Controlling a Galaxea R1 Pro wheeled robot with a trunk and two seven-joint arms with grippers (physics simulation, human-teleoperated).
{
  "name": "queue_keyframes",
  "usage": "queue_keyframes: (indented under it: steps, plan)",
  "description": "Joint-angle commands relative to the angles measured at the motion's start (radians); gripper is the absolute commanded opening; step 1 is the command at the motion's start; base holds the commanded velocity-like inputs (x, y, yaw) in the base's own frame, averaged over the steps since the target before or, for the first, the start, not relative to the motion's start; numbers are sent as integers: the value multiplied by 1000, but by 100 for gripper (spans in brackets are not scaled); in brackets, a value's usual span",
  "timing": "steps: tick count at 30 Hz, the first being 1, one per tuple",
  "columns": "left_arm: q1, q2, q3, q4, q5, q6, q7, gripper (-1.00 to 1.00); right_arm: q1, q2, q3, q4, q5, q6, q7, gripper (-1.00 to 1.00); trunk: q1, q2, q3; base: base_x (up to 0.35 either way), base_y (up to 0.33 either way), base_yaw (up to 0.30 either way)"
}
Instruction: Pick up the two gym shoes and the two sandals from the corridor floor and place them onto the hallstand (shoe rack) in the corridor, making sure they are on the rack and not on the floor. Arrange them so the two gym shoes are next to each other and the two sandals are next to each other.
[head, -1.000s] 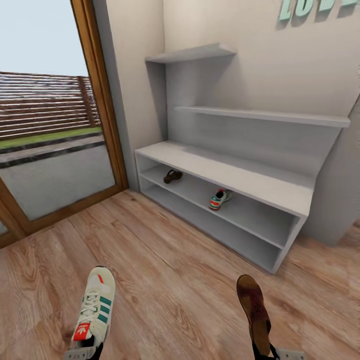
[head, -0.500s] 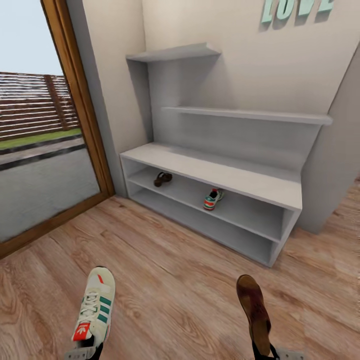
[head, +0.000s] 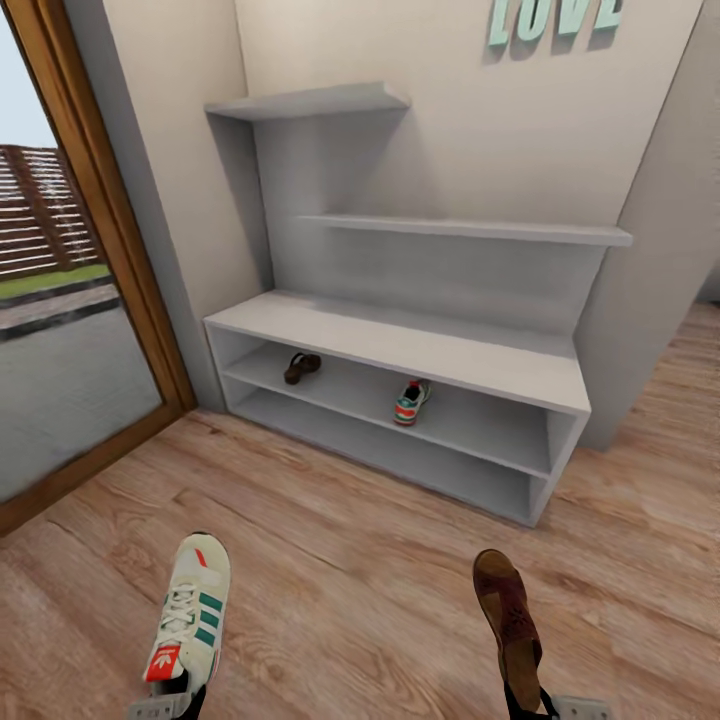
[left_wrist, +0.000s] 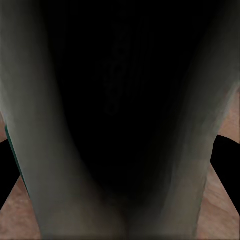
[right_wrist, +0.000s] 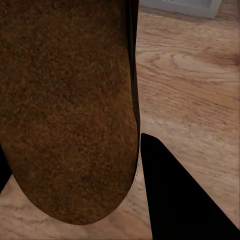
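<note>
View swung right, hallstand now further left in head view, glass door narrower

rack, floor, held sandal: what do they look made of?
Hallstand: looks like painted board or laminate, matte pale grey, flat and grainless. Render, so uncertain.
Corridor floor: wood-look planks, visible grain and knots; real wood or laminate can't be told.
Sandal in the right gripper: brown, finely speckled matte surface, suede- or cork-like.
</note>
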Motion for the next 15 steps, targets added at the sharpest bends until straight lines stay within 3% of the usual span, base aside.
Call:
queue_keyframes:
  steps: [1, 8, 15]
  plan:
    - [-1, -1, 8, 1, -9, -5, -5, -100, -1, 1, -8, 1, 7, -3, 6, -100, 0, 0, -1, 238, 251, -270]
    - [-1, -1, 8, 1, -10, -6, -6, -100, -1, 1, -8, 1, 7, -3, 5, -100, 0, 0, -1, 237, 218, -270]
    - [-1, -1, 8, 2, -9, -6, -6, -100, -1, 1, -8, 1, 7, -3, 5, -100, 0, 0, -1, 81, 40, -270]
